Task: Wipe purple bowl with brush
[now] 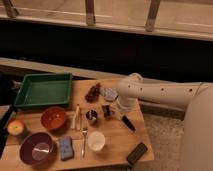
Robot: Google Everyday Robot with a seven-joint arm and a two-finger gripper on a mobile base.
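Now our gripper (122,113), mid-table, looks clenched on the brush (128,123); we should lift it clear of the cup (95,140), then carry it left and near to the purple bowl (25,151).

I have one view only, set high, probably up by my head, looking down and forward over the wooden table (112,147). The table fills the lower left of the frame at middling range, and a railing (90,11) crosses the top, farthest off. My own arm (165,91) comes in from the right edge. My gripper (120,112) sits just right of centre, low over the tabletop.
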